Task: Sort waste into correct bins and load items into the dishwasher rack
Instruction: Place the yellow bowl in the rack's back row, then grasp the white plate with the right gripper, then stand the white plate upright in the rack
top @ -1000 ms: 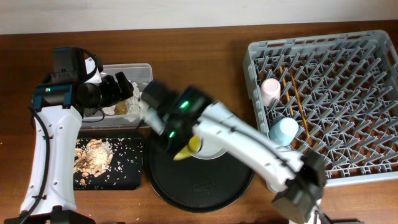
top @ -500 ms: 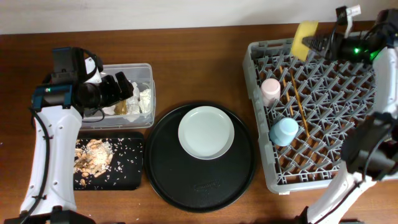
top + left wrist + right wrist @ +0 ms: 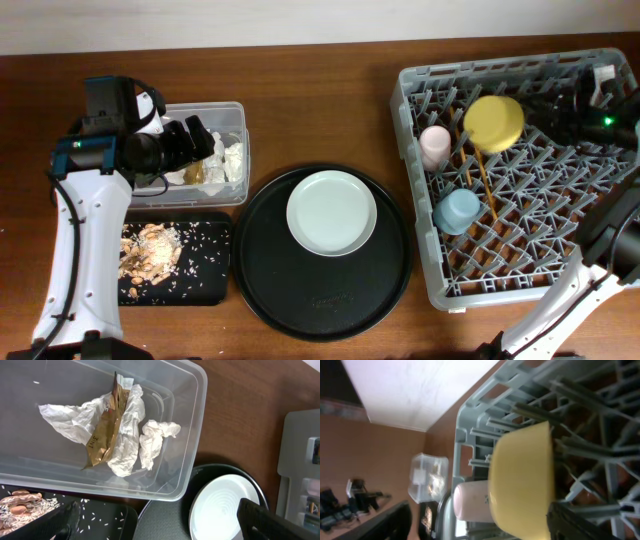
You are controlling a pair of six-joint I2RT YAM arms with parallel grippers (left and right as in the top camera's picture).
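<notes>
the brown tabletop (image 3: 320, 100) looks like wood, smooth and a little shiny. the large square grey rack (image 3: 412, 150) is matt plastic, and the round yellow bowl (image 3: 494, 123) looks like smooth plastic. the clear rectangular tub (image 3: 192, 435) is glossy transparent plastic. the crumpled white napkin (image 3: 127, 445) is wrinkled paper, and the brown-gold wrapper (image 3: 102, 437) looks like shiny foil. the large round black tray (image 3: 330, 290) is matt, and the pale round plate (image 3: 331, 212) is smooth.

Seen from the right wrist, the yellow bowl (image 3: 520, 485) hides part of the pink cup (image 3: 470, 502) beyond it. The right gripper (image 3: 535, 106) is opening and does not clamp the yellow bowl. The print on the wrapper (image 3: 105, 430) is only partly readable.
</notes>
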